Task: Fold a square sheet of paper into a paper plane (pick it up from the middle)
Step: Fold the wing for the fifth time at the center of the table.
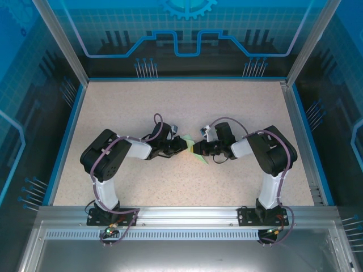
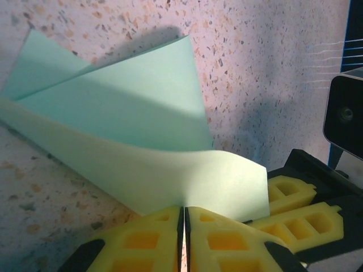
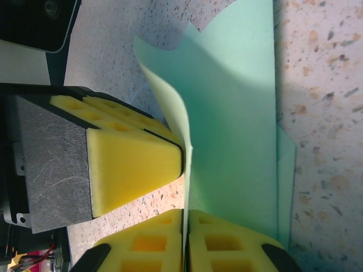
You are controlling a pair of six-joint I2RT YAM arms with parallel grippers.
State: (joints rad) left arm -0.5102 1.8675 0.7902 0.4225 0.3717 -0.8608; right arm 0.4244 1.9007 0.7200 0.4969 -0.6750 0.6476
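The sheet of paper (image 1: pixel 199 159) is pale mint green and folded into layers, held in mid-table between both arms. In the left wrist view the paper (image 2: pixel 142 113) shows angled creases and a curled front flap. My left gripper (image 1: pixel 184 146) (image 2: pixel 184 208) is shut, pressing against that flap. The right gripper's yellow fingers (image 2: pixel 300 221) sit just to the right of it. In the right wrist view the paper (image 3: pixel 238 113) stands on edge. My right gripper (image 3: pixel 185 212) is shut on its thin edge, and the left gripper's fingers (image 3: pixel 130 164) press in from the left.
The speckled beige table (image 1: pixel 170 102) has a blue border and aluminium frame posts at its corners. A metal rail (image 1: pixel 187 215) carrying both arm bases runs along the near edge. The right wrist's camera housing (image 2: pixel 343 113) is close on the right.
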